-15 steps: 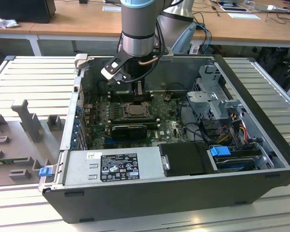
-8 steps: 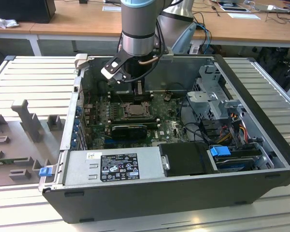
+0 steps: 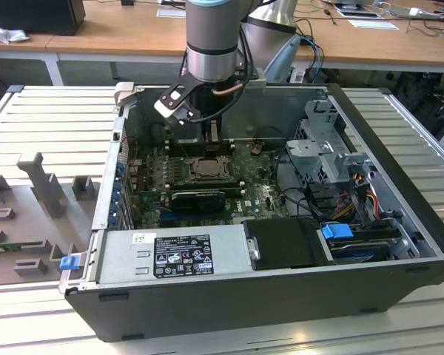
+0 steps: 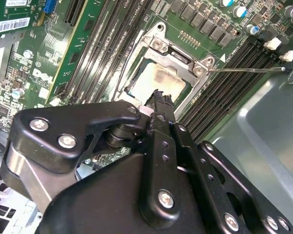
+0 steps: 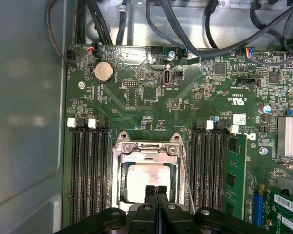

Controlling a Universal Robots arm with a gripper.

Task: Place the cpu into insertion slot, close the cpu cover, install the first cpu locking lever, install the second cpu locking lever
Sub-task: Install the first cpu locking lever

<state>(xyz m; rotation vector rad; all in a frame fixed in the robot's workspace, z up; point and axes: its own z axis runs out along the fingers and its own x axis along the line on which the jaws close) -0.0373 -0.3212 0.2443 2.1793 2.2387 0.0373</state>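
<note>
One case [image 3: 244,303], one motherboard [image 5: 151,112]. One slot [image 3: 186,170] with one cpu [image 5: 149,178] seated, one cover [image 5: 145,150] down over it. One lever [image 4: 244,69] sticking out. Gripper [image 5: 156,191] above cpu edge, two fingers [image 5: 150,192] pressed together, empty.

My exterior view looks down at a slant on the whole open computer case [image 3: 281,296] from well back, with the arm [image 3: 211,44] reaching in. The first wrist view faces straight onto the motherboard [image 5: 151,97], close, past the gripper [image 5: 156,191]. The second wrist view sits nearer and skewed. All three share the insertion slot [image 5: 119,170].
</note>
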